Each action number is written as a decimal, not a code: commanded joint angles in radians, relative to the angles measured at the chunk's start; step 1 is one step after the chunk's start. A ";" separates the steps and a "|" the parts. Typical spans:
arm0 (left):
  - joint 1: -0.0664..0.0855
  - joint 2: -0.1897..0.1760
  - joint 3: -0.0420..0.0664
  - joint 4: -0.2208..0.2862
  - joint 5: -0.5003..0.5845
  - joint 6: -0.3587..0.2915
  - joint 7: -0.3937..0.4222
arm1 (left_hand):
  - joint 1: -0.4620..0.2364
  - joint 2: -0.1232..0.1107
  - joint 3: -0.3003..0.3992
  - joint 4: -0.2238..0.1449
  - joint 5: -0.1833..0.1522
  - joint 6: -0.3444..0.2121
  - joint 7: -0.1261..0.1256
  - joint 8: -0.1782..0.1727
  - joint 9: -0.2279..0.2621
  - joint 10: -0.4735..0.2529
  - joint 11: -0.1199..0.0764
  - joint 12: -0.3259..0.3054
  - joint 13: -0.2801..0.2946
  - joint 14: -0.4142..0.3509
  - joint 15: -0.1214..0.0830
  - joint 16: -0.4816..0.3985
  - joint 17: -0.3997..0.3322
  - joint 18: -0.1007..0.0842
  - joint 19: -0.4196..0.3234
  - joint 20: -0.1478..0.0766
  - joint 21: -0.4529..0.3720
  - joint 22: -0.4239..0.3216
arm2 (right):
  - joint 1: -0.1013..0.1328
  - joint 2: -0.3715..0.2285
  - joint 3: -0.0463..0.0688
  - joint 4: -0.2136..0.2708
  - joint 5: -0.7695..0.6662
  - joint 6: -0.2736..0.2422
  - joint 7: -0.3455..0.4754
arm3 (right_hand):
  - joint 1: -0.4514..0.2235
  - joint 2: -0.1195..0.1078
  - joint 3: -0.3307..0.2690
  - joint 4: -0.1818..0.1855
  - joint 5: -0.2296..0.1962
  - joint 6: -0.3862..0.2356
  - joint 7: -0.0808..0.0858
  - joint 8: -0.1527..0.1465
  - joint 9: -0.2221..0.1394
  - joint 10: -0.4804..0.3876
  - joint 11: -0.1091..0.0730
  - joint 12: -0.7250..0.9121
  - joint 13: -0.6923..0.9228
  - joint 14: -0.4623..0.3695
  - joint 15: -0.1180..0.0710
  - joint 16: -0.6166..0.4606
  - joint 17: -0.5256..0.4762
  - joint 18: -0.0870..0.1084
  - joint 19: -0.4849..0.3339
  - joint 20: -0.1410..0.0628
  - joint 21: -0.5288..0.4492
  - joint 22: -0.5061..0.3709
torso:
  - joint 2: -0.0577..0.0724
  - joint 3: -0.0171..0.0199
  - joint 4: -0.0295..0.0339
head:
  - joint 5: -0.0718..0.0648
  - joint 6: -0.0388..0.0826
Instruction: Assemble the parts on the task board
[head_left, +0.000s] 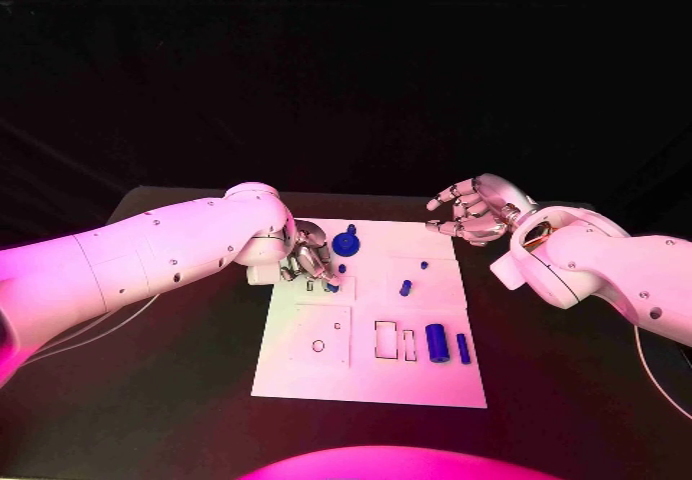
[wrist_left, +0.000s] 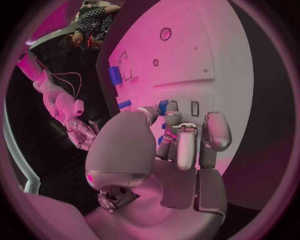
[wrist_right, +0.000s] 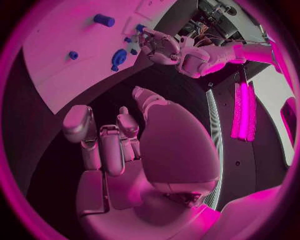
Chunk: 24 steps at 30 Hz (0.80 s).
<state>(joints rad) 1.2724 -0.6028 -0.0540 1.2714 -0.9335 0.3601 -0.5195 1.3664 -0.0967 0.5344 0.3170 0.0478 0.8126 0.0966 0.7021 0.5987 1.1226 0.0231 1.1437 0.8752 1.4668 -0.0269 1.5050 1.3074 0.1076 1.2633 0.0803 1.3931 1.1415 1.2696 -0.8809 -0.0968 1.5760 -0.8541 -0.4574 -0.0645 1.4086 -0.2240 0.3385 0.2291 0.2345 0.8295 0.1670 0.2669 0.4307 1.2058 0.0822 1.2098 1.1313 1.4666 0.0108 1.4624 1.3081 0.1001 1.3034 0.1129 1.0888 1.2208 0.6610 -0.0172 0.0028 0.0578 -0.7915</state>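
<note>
Pressing a small blue part (head_left: 333, 285) down at the white board (head_left: 310, 375), the left hand (head_left: 306, 255) pinches it at its fingertips (wrist_left: 164, 107), and lifting it seems next, while the right hand (head_left: 473, 212) hovers, curled and empty, beyond the board's far corner.

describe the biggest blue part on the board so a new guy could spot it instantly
Find the white task board mid-table, then its far edge. The round blue part sits there, just beside the left hand. It is disc-shaped with a stub on top, unlike the blue cylinders near the board's front right.
</note>
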 joint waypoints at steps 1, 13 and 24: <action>-0.001 0.002 -0.001 -0.001 0.005 0.036 -0.003 | -0.002 -0.011 0.072 -0.053 0.004 -0.008 -0.001 -0.003 0.001 -0.009 0.002 -0.007 -0.006 0.035 -0.004 0.002 0.107 -0.016 0.002 -0.001 0.005 -0.001 | 0.000 0.000 0.000 0.000 -0.011 0.008 0.005 | 0.008 -0.002 0.006 0.000 0.006 -0.002 -0.002 0.007 0.001 0.007 -0.003 -0.001 -0.001 0.039 -0.007 -0.006 0.019 0.010 -0.001 -0.003 -0.008 -0.001 | 0.000 0.0000 0.0003 | 0.001 0.000; -0.001 -0.015 -0.001 0.021 0.076 -0.097 0.021 | -0.137 -0.127 0.348 -0.247 0.290 0.051 -0.013 0.025 0.071 0.106 -0.015 0.037 0.077 0.080 -0.021 0.039 0.199 -0.036 0.080 -0.015 0.058 0.105 | -0.001 0.001 0.000 -0.002 -0.011 0.001 0.009 | 0.007 -0.002 0.006 0.001 0.008 -0.002 -0.002 0.008 0.001 0.007 -0.003 -0.002 -0.002 0.039 -0.007 -0.006 0.019 0.011 -0.001 -0.003 -0.010 -0.003 | 0.000 -0.0002 0.0004 | 0.001 -0.003; -0.003 -0.052 0.002 0.079 0.062 -0.222 0.036 | -0.214 -0.156 0.352 -0.310 0.532 0.105 -0.037 0.029 0.099 0.179 -0.039 0.074 0.145 0.097 -0.045 0.056 0.242 -0.052 0.138 -0.038 0.092 0.182 | -0.002 -0.003 -0.001 -0.002 -0.011 -0.003 0.009 | 0.007 -0.002 0.006 0.001 0.008 -0.002 -0.002 0.008 0.001 0.007 -0.003 -0.002 -0.002 0.039 -0.007 -0.006 0.019 0.011 -0.001 -0.003 -0.010 -0.003 | 0.001 -0.0001 0.0016 | 0.006 -0.006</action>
<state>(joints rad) 1.2704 -0.6538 -0.0532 1.3430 -0.8761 0.2043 -0.5038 1.1627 -0.2534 0.6543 0.2462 0.5761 0.9104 0.0603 0.7285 0.6955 1.2944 -0.0143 1.2121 1.0188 1.4668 -0.0661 1.5555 1.3074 0.0755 1.3955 0.0410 1.4796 1.3082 1.2687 -0.8829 -0.0974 1.5734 -0.8554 -0.4598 -0.0637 1.4086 -0.2240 0.3385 0.2291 0.2382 0.8295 0.1670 0.2708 0.4304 1.2059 0.0823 1.2099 1.1294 1.4666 0.0108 1.4624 1.3078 0.1001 1.3034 0.1129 1.0843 1.2195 0.6617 -0.0173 0.0040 0.0623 -0.7955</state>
